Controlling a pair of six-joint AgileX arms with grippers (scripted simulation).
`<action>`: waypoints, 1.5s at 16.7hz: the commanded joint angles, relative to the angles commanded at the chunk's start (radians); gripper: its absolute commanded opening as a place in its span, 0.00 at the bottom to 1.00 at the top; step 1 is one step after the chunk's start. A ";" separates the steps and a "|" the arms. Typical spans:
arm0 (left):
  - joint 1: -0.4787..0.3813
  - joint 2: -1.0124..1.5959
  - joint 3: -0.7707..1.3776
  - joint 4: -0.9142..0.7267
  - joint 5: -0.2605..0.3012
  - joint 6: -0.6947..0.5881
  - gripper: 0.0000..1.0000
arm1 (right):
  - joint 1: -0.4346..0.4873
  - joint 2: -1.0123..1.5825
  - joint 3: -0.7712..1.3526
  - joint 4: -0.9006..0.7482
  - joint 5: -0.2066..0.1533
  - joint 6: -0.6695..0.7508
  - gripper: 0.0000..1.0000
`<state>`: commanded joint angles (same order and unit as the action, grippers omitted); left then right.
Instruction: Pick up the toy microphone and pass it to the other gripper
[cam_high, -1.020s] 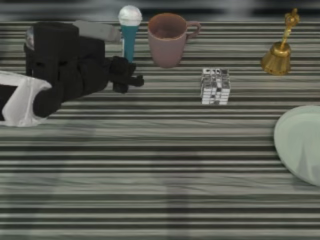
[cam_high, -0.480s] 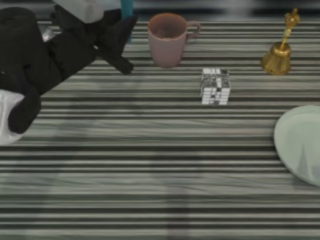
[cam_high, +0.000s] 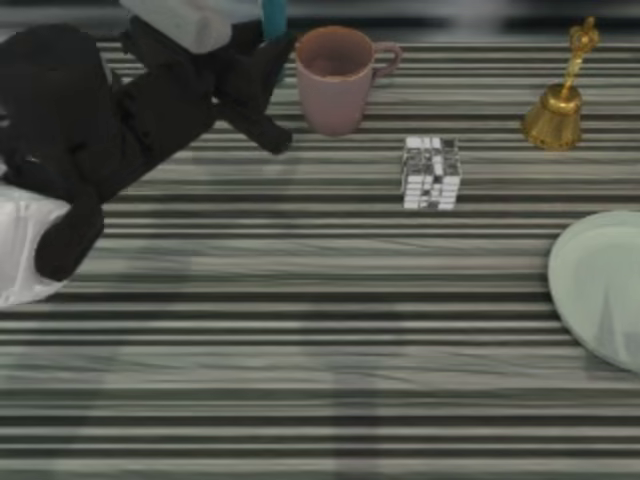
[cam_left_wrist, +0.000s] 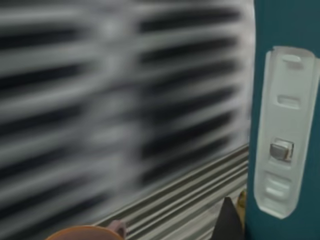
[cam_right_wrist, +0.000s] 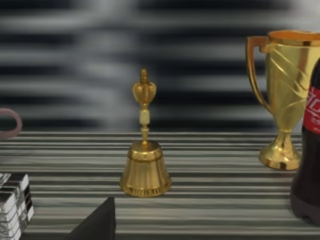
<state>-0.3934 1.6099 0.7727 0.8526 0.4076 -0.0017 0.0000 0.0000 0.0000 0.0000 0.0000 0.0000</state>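
Gripping the toy microphone, left claw raised

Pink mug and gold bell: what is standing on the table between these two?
In the top view, only the black-and-white puzzle cube stands between the pink mug and the gold bell, slightly nearer the camera than both. The rest is bare striped table.

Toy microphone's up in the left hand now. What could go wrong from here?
1. The toy microphone is carried right beside the pink mug; a swing by the left hand could tip it.
2. Only the handle shows in the top view, so the grip can't be fully checked.
3. The right hand is still well back from the gold bell, far from any handover.
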 joint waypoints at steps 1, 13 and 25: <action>-0.033 -0.003 -0.008 0.017 -0.035 -0.010 0.00 | 0.000 0.000 0.000 0.000 0.000 0.000 1.00; -0.231 -0.032 -0.058 0.117 -0.252 -0.077 0.00 | 0.000 0.000 0.000 0.000 0.000 0.000 1.00; -0.233 -0.034 -0.060 0.119 -0.254 -0.078 0.00 | 0.103 0.228 0.161 0.096 -0.087 -0.012 1.00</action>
<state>-0.6268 1.5754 0.7128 0.9712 0.1536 -0.0800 0.1033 0.2275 0.1607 0.0965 -0.0868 -0.0122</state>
